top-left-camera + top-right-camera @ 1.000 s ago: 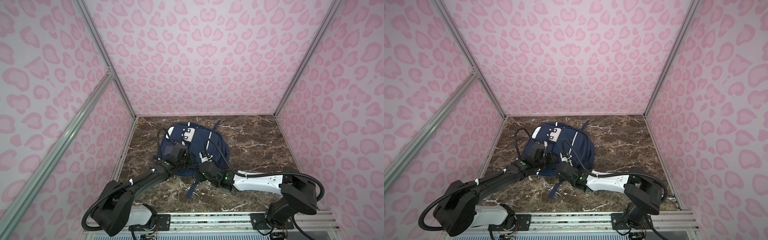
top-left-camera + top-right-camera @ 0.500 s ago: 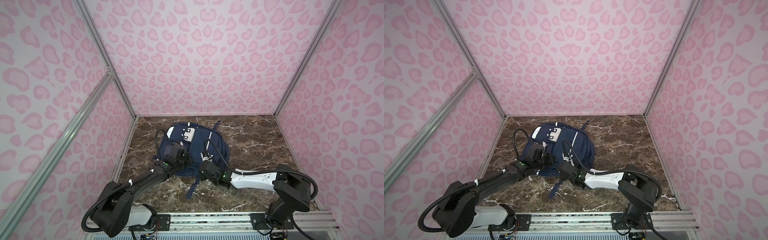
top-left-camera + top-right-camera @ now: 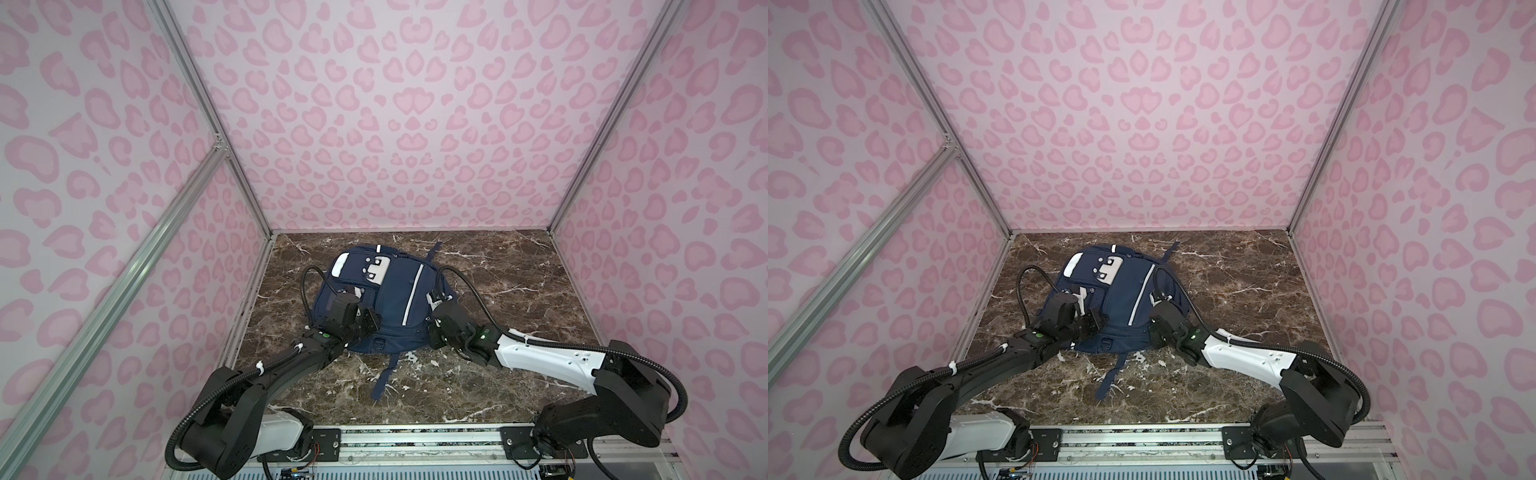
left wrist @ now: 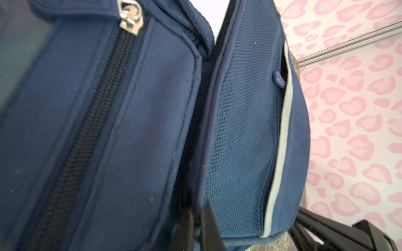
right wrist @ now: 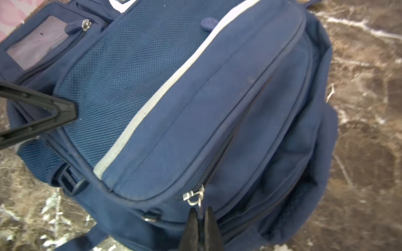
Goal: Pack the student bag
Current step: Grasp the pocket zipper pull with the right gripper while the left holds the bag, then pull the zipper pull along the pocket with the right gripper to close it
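Student bag (image 3: pixel 395 291) lies flat on the marble table (image 3: pixel 519 270) in both top views, with the left gripper (image 3: pixel 371 323) at its near-left side and the right gripper (image 3: pixel 432 334) at its near-right edge. Left wrist view: the left gripper is closed at a seam beside the mesh pocket (image 4: pixel 243 141). Right wrist view: the right gripper is closed on the zipper pull (image 5: pixel 195 198).

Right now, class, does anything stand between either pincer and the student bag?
Nothing visible does. The right pincer is shut on a zipper pull of the student bag, and the left pincer pinches the bag's fabric beside its mesh pocket.
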Motion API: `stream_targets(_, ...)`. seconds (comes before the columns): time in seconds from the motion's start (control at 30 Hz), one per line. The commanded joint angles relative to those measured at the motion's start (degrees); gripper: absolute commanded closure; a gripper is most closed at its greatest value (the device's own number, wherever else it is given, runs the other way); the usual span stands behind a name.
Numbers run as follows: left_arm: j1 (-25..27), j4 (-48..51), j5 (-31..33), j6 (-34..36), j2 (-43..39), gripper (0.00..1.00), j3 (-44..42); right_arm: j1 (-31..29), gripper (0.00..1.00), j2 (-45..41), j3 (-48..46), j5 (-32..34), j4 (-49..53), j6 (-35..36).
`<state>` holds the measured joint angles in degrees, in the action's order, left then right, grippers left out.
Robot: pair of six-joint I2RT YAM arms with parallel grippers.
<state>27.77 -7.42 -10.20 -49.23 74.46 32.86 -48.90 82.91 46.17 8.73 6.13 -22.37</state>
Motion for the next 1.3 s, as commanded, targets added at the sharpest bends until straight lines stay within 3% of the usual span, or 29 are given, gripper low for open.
stream_targets(0.0,-0.44,4.94,5.00,1.42,-0.70,0.97,-0.76,0.61,1.00,0.27,1.15,4.29,4.54,6.46)
stream_targets(0.13,-3.88,7.55,3.35,4.09,-1.46,0.97,1.39,-3.45,1.00,-1.78,-0.54,-0.79,3.43,7.25)
stream_targets(0.2,-8.63,7.54,-1.97,5.51,-2.13,0.97,2.59,-8.07,1.00,-2.49,-0.94,-0.65,2.39,6.66)
stream_targets(0.37,-12.74,10.95,-4.43,7.94,-2.77,0.93,8.55,-17.50,1.00,3.22,3.35,1.17,-3.71,1.09)
stream_targets(0.47,-14.50,11.27,-3.92,8.32,-4.23,0.79,8.98,-18.53,1.00,8.53,6.69,0.70,-9.61,-2.57)
stream_targets(0.53,-14.83,12.93,-3.96,8.34,-6.53,0.65,7.92,-18.59,1.00,12.03,10.49,-0.24,-10.38,-3.57)
stream_targets(0.6,-14.68,13.57,-4.97,6.14,-10.64,0.44,4.12,-18.60,1.00,14.85,13.95,-0.64,-9.41,-3.23)
stream_targets(0.67,-14.28,12.34,-7.32,2.89,-14.36,0.31,0.20,-18.60,1.00,15.95,15.01,-1.46,-9.38,-2.43)
stream_targets(0.8,-10.24,7.95,-9.18,-2.07,-17.98,0.27,-5.82,-18.33,1.00,15.99,14.21,-2.72,-9.93,-2.67)
stream_targets(0.87,-7.29,6.51,-7.17,-2.86,-17.00,0.32,-6.26,-18.33,1.00,15.90,13.89,-3.16,-10.04,-2.45)
stream_targets(0.9,-6.49,5.64,-7.07,-3.11,-15.78,0.39,-6.15,-18.33,1.00,15.86,13.76,-3.44,-10.09,-2.19)
stream_targets(0.97,-5.80,4.57,-7.13,-2.86,-13.55,0.55,-5.42,-18.33,1.00,15.51,13.34,-2.94,-9.24,-2.10)
stream_targets(1.03,-5.84,7.04,-6.34,-2.01,-11.67,0.81,-4.04,-18.21,1.00,14.64,12.66,-2.15,-7.61,-1.64)
stream_targets(1.1,-6.70,10.10,-4.64,-0.84,-11.02,0.96,-3.31,-17.55,1.00,13.26,11.13,-0.98,-5.87,-1.42)
stream_targets(1.27,-9.94,12.61,-6.60,1.23,-12.60,0.97,-3.78,-13.12,1.00,8.52,5.24,4.57,-0.36,-1.38)
